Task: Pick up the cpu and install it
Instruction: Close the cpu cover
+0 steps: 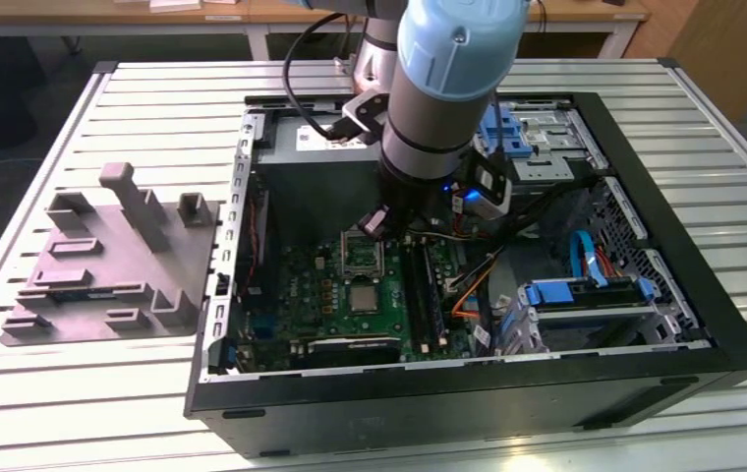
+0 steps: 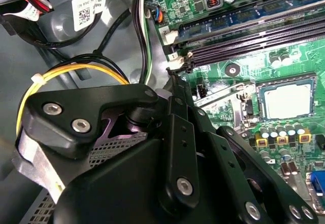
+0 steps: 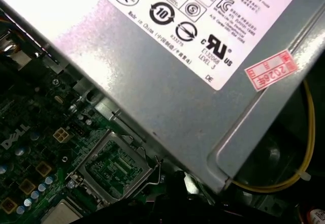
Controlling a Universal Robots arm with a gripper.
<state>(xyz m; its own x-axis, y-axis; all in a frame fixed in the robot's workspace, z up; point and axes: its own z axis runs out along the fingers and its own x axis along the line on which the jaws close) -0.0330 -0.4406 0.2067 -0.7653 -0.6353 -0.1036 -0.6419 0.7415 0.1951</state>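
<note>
Inside the open computer case, the arm's pincer hangs just above the motherboard, its grip closed and empty. Near the board's middle the cpu lies in its socket: closing the socket's open frame seems the step in hand.

cpu — pale silvery square | lies flat on green motherboard — uncovered

My arm, silvery grey tube with pale blue rounded joint cap, black cable looping along it, small blue light near my wrist, my pincer of matte black linkage plates, round silver screw heads, purple-tinted inner face
</note>
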